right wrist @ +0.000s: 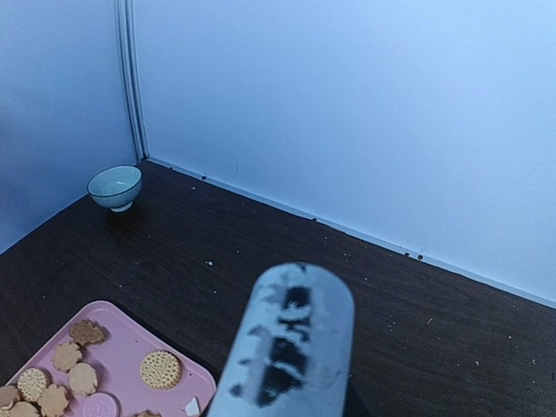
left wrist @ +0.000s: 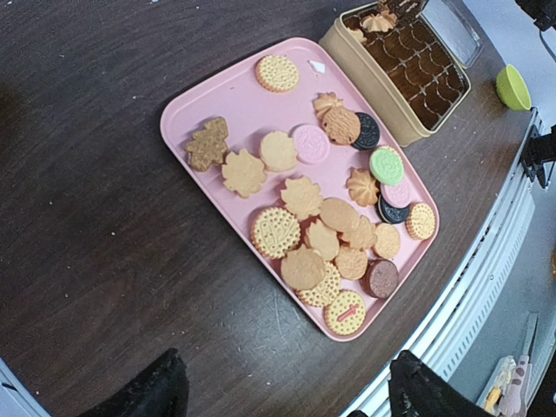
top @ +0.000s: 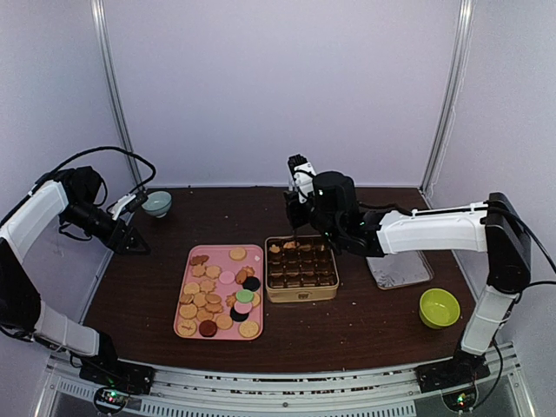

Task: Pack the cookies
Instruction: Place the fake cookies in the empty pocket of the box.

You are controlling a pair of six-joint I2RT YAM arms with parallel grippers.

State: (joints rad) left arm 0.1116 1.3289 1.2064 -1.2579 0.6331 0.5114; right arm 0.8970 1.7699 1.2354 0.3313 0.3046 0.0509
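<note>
Surface [top: 365, 321]: dark wood, crumbs scattered, pale walls on three sides.
Green bowl [top: 440, 307]: near right, well clear of everything else.
Pink tray [left wrist: 234, 104]: near centre, flat on the surface.
Cookies [top: 213, 300]: mostly piled on the pink tray. Tan rounds and flower shapes, a few dark, pink and green. A couple more sit in the far-left cells of the box.
Box [top: 301, 295]: tan, gridded, just right of the tray. Most cells look unfilled.
Metal tray [top: 400, 271]: right of the box.
Left pincer [left wrist: 287, 391]: spread wide, nothing between the fingers. Raised at the far-left edge, well apart from the tray cookies, which lie to its right.
Right pincer [top: 295, 213]: pinching metal tongs [right wrist: 291, 347], fingers themselves hidden. Hangs over the box's far-left corner, high above the packed cookies. The tray pile lies nearer and to its left.
Pale bowl [top: 157, 203]: far left, near the wall.
</note>
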